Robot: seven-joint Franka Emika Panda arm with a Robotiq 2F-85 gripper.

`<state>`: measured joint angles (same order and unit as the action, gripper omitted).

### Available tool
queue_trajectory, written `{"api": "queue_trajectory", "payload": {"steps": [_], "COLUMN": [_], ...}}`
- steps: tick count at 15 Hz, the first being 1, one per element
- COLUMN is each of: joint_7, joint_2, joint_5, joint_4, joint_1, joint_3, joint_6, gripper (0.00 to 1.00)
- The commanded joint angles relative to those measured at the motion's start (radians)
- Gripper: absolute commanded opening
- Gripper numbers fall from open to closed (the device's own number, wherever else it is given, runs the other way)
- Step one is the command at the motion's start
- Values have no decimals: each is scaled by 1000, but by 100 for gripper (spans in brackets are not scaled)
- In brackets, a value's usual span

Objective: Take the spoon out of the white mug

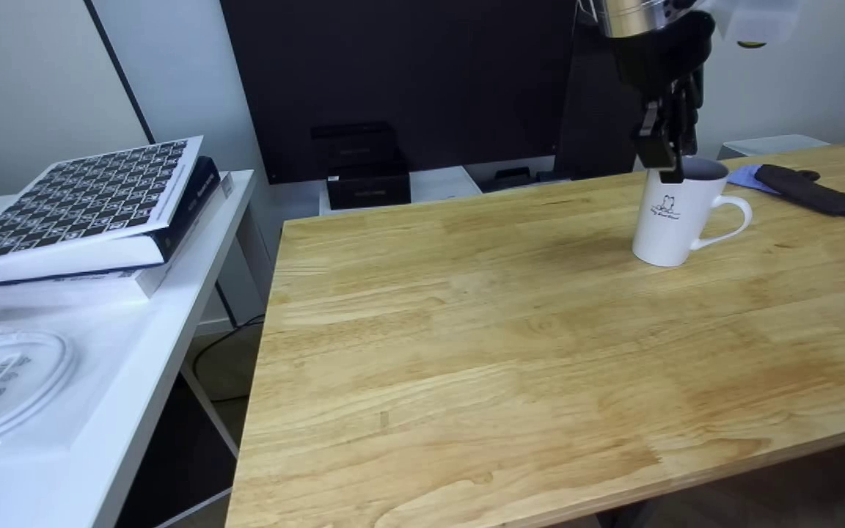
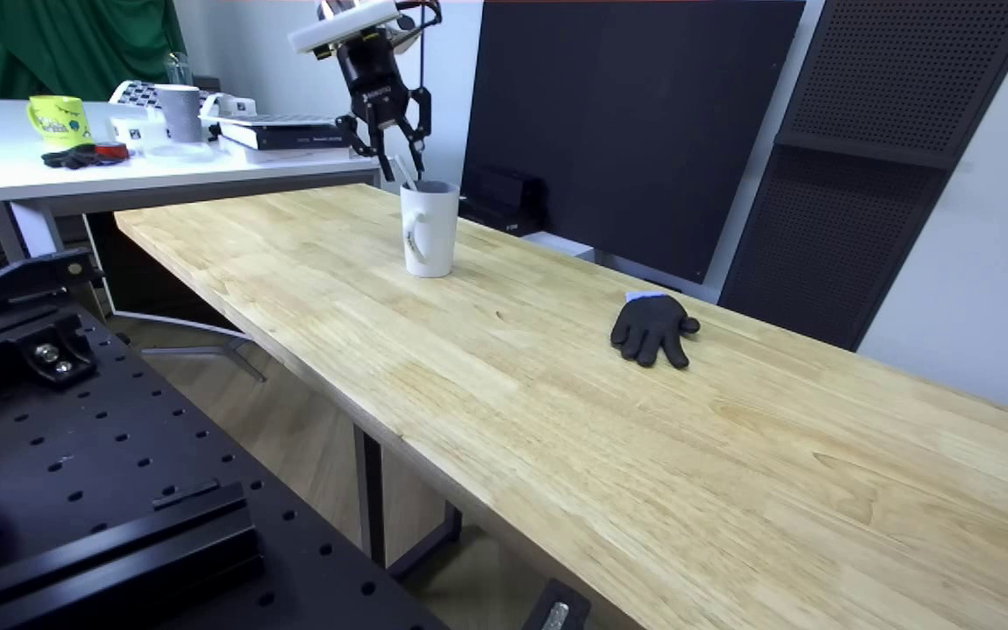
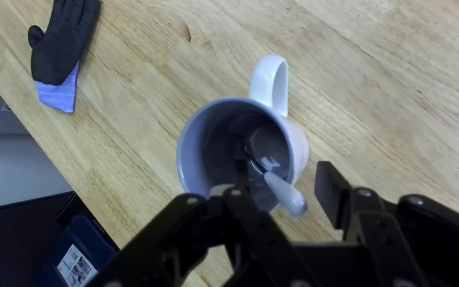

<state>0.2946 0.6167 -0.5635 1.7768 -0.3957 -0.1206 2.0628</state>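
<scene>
We see the white mug [image 1: 675,229] upright on the wooden table [image 1: 466,330], small dark print on its side. The spoon [image 3: 282,189] is in the mug: darker lower part down inside, pale handle [image 2: 406,173] leaning up and out past the rim. Its bowl end we can't make out well, too dim in there.

The gripper [image 3: 284,176] points down at the mug's mouth. Fingers [image 3: 330,190] spread apart, spoon's not clamped. In the wrist view we get the spoon's handle between the two fingers, gaps on either side; one finger overlaps the mug's mouth, the other shows outside the rim. In an exterior view we also see the top of the spoon sticking up between the fingers. Whether a finger touches the mug, we cannot tell. Mug's loop handle [image 3: 267,82] sticks out toward the top of the wrist view, away from the fingers.

Black glove [image 3: 60,50] with a bluish cuff lies on the same table, apart from the mug; we get it in every view. Stack of books [image 1: 85,205] on a white table [image 1: 136,337], in both exterior views; yellow mug [image 2: 62,121] and gray cup [image 2: 181,115] stand there too. Behind the wooden table we note a black box [image 1: 369,191] and a big dark panel [image 1: 408,73]. Green curtain [image 2: 66,52] at the back in an exterior view.
</scene>
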Motion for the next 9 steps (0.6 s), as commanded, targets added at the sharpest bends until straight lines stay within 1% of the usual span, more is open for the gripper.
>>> {"api": "queue_trajectory", "payload": {"steps": [1, 3, 4, 5, 6, 9], "joint_7": [9, 9, 11, 18, 19, 22], "joint_2": [4, 0, -4, -11, -18, -55], "joint_5": [18, 23, 24, 16, 12, -3], "joint_4": [-20, -18, -17, -17, -19, -24], "joint_1": [-16, -16, -18, -22, -23, -29], "joint_3": [15, 17, 19, 24, 27, 38], "joint_6": [-20, -22, -22, -32, -42, -93], "gripper": [16, 4, 1, 0, 3, 4]}}
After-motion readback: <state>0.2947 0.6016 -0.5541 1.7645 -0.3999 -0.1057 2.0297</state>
